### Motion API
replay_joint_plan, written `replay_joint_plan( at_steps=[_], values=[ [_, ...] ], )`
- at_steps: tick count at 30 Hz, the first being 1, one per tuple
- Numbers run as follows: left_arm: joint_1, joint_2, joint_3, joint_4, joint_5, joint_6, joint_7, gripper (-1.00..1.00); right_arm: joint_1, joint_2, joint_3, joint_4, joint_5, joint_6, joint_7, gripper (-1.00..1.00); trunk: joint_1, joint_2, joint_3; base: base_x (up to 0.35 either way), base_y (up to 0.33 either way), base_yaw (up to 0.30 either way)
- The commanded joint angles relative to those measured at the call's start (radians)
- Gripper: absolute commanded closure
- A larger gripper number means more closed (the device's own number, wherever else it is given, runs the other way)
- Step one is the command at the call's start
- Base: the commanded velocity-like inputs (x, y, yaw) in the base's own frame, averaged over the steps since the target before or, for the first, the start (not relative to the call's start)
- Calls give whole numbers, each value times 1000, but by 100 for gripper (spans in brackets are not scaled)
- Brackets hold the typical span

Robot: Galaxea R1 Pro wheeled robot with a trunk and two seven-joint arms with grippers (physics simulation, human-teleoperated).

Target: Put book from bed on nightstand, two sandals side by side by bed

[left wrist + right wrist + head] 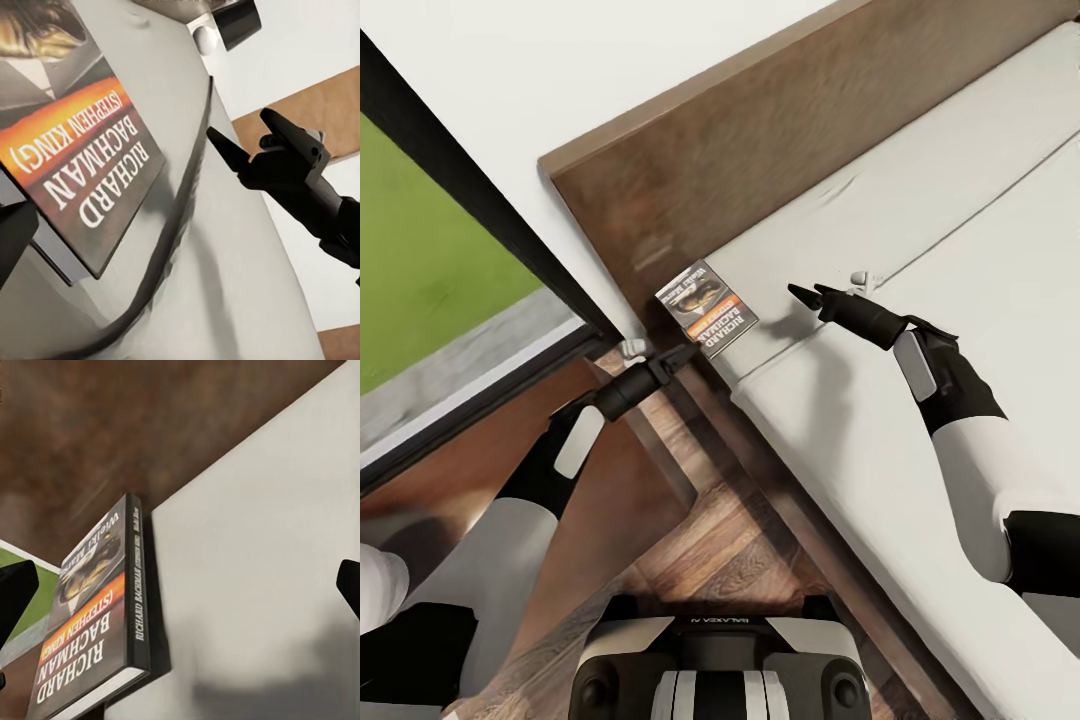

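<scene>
Overhanging the bed (pixel 960 230) corner beside the headboard (pixel 760 150), the book (pixel 707 308) lies flat. Left gripper (pixel 682 355): jaw state indeterminate, just below it. Right gripper (pixel 807 293): spread, ungripped, over bare mattress nearby.

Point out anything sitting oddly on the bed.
The book lies at the mattress corner by the headboard, skewed to the bed's lines, one corner apparently past the mattress edge. The left gripper is close beside it.
</scene>
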Motion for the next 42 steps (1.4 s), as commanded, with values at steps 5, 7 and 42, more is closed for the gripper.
replay_joint_plan(
  at_steps=[5, 7, 42],
  values=[
    [0, 4, 0, 0, 12, 9, -3, -100, 0, -1, 1, 0, -10, 9, 1, -100, 0, 0, 0, 0, 0, -1],
    [1, 5, 1, 0, 12, 8, -4, -100, 0, -1, 1, 0, -10, 9, 1, -100, 0, 0, 0, 0, 0, 0],
    [8, 3, 116, 12, 15, 7, 92, -100, 0, 2, 2, 0, -11, 9, 1, -100, 0, 0, 0, 0, 0, 0]
  ],
)
